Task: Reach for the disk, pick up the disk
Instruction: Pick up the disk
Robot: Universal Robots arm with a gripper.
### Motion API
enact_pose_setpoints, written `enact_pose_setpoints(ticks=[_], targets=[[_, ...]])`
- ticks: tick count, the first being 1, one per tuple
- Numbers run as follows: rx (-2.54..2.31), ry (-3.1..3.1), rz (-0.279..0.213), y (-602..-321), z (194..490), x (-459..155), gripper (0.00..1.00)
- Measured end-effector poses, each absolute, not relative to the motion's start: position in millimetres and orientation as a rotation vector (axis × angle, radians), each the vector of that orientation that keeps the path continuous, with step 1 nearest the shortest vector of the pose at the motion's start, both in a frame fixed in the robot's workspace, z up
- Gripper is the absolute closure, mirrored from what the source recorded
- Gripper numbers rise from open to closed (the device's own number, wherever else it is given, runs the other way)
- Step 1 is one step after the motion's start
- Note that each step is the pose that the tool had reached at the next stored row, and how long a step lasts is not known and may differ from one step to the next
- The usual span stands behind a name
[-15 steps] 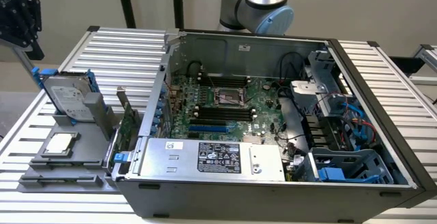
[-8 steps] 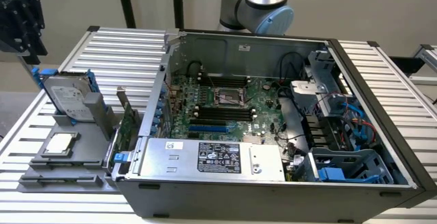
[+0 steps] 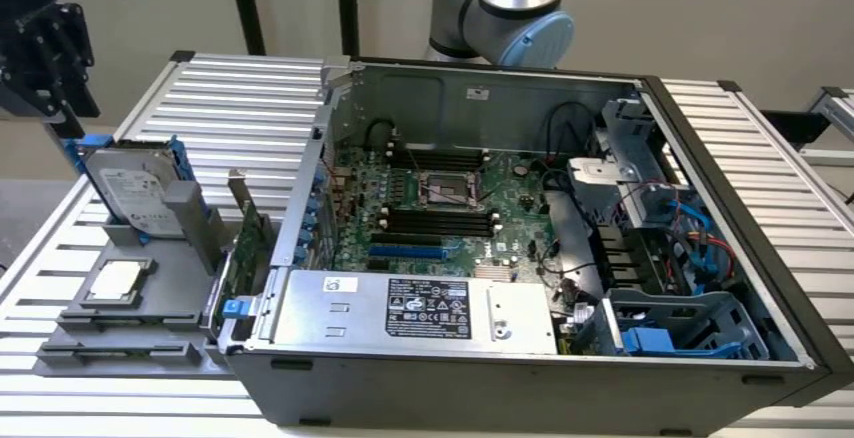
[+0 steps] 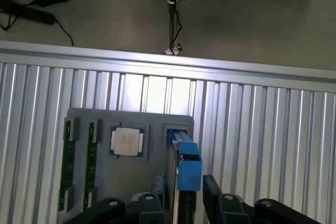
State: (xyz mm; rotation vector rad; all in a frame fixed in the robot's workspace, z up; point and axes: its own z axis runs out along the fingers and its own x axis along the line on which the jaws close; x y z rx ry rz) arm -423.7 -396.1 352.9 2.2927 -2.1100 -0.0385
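Hovering with pincer (image 3: 54, 78) spread wide over the hard drive (image 3: 134, 190), on edge in the grey tray (image 4: 152, 121) below (blue rail (image 4: 188, 169) uppermost), risking a jaw rammed onto that rail, toppling it, through off-centre descent.

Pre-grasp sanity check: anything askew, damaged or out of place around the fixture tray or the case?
Nothing stands out. The disk stands on edge in its slot of the grey tray, the chip lies flat in its pocket, and the open hand hangs above the disk. No spills or visible damage.
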Motion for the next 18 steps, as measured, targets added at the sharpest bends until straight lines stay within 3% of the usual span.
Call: enact_pose_setpoints(ticks=[18], targets=[[2.286, -2.12, -0.036, -396, 333, -424, 0.56]])
